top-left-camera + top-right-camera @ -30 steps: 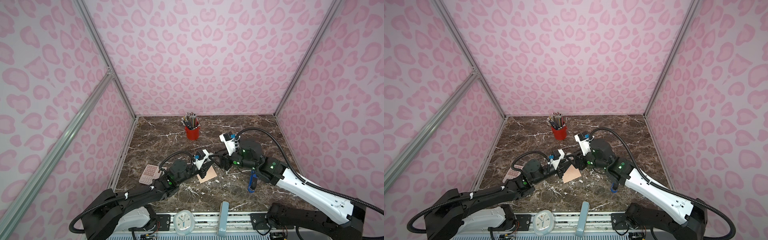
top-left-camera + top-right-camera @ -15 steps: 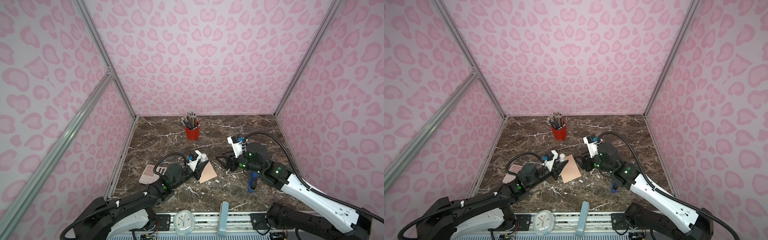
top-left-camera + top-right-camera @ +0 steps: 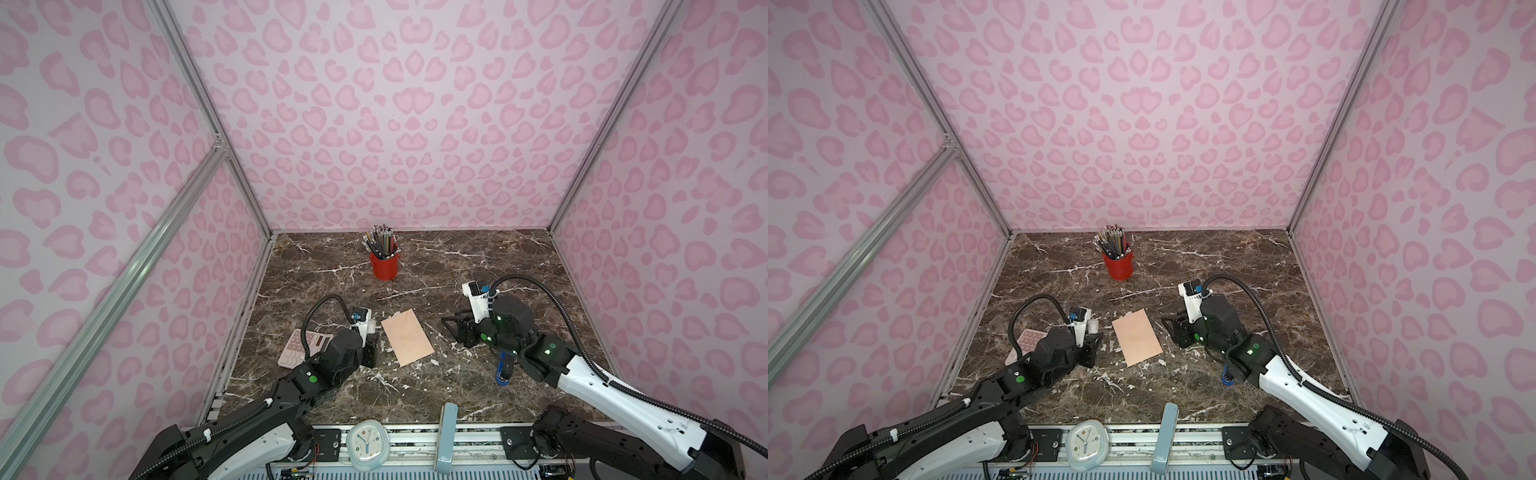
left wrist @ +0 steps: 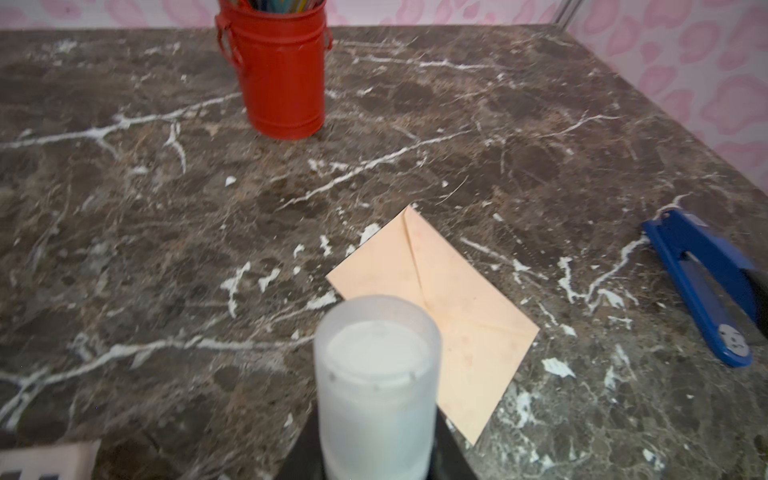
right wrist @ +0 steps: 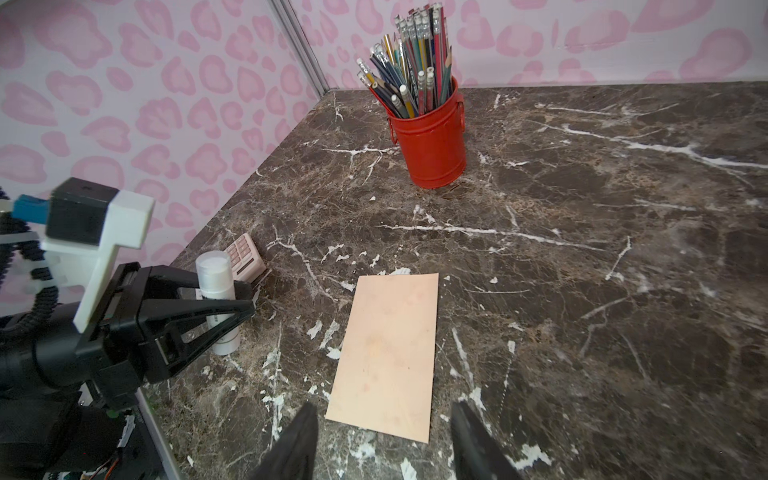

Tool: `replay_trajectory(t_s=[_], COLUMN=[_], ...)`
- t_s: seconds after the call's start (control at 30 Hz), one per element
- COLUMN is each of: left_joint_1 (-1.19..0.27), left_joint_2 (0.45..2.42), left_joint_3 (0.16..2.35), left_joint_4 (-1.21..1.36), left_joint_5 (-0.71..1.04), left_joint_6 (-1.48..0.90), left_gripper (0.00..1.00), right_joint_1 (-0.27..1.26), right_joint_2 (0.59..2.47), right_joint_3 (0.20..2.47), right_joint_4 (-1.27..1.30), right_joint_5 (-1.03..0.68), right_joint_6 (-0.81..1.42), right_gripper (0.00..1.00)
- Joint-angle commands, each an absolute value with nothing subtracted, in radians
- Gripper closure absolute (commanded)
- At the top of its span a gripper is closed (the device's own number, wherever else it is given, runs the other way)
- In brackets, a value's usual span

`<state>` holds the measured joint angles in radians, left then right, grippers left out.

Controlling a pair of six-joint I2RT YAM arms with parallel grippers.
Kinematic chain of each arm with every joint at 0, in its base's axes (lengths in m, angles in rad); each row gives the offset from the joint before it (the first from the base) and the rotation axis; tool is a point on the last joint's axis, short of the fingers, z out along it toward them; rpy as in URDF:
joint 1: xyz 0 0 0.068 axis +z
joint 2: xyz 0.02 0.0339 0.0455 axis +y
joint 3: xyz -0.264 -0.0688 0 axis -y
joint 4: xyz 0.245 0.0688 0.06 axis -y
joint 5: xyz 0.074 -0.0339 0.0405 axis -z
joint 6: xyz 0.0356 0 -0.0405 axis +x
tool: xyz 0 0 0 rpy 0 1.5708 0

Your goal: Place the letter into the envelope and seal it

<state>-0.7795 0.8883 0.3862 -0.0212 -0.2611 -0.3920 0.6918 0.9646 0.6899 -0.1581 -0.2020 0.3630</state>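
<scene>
Your left claw [image 3: 371, 340] grips the glue stick [image 4: 376, 386] upright. Right claw [image 3: 457, 332] is half open, empty. The envelope [image 3: 407, 343] lies flat on the desk [image 3: 457, 257] between them, flap folded down.

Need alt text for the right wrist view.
A peach envelope lies flat on the dark marble table, just ahead of the right gripper, its jaws open. Beside it the left gripper grips a white glue stick upright; a red pencil bucket stands behind.

Matt paper envelope [image 3: 407, 343]; glossy red metal bucket [image 3: 384, 268]
</scene>
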Motion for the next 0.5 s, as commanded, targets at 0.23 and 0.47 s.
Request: replay_trajectory(t_s=[0.23, 0.47], left_joint_1=[-0.683, -0.658], left_joint_2=[1.086, 1.251], left_joint_3=[0.452, 0.514], left_joint_4=[-0.22, -0.236], left_joint_5=[-0.173, -0.14], left_joint_6=[-0.536, -0.558], left_gripper=[0.94, 0.9], right_joint_1=[0.693, 0.693], right_joint_2=[0.982, 0.97], right_joint_3=[0.67, 0.663], right_joint_4=[-0.111, -0.122], right_joint_5=[-0.188, -0.18], right_joint_6=[0.37, 0.362], right_gripper=[0.47, 0.47])
